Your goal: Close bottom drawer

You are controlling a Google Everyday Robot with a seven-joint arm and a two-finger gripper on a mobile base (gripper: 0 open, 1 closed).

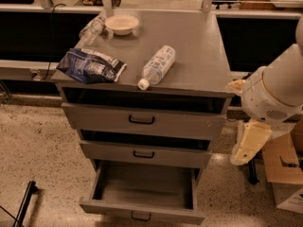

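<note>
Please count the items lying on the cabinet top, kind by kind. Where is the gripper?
Bowls: 1, cream bowl
Bottles: 2, centre bottle and far bottle
Bags: 1, blue bag
Total: 4
The gripper hangs right of the cabinet, touching nothing.

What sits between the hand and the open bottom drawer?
In the camera view, only bare speckled floor separates the hand, hanging right of the cabinet, from the bottom drawer.
</note>
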